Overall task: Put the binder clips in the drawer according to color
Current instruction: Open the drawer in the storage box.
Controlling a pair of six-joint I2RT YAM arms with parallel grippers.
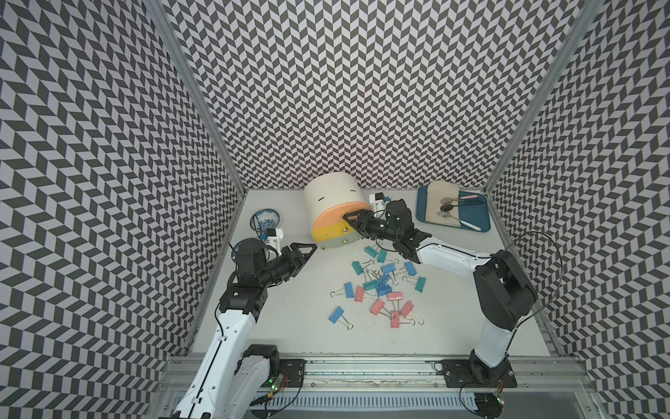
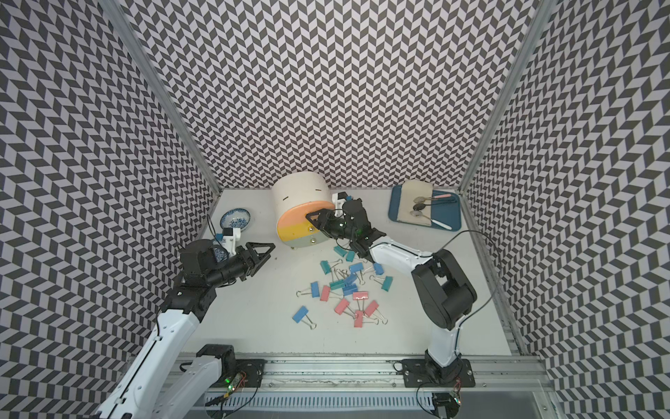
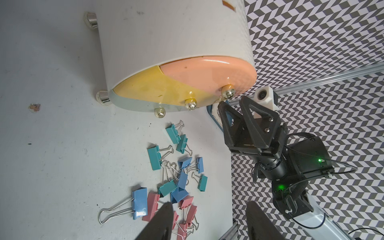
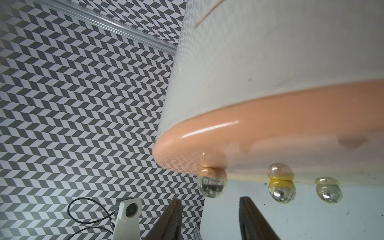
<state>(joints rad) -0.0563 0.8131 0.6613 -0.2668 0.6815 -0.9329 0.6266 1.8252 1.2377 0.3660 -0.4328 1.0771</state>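
The drawer [image 1: 333, 203] [image 2: 301, 196] is a cream rounded cabinet at the back of the table, with pink, yellow and grey-green fronts, all closed. My right gripper [image 1: 348, 221] [image 4: 209, 200] is open at the pink front. That front's metal knob [image 4: 212, 184] [image 3: 228, 92] sits just ahead of its fingertips, with nothing gripped. Several pink, blue and teal binder clips [image 1: 384, 290] [image 2: 350, 288] [image 3: 182, 180] lie scattered on the table in front of the cabinet. My left gripper [image 1: 308, 250] [image 3: 209, 204] hangs open and empty, left of the cabinet.
A blue-and-white bowl [image 1: 265, 219] stands at the back left, and another [image 1: 241, 248] is partly hidden by my left arm. A blue tray [image 1: 482, 217] with a cloth and spoons sits at the back right. Patterned walls close three sides.
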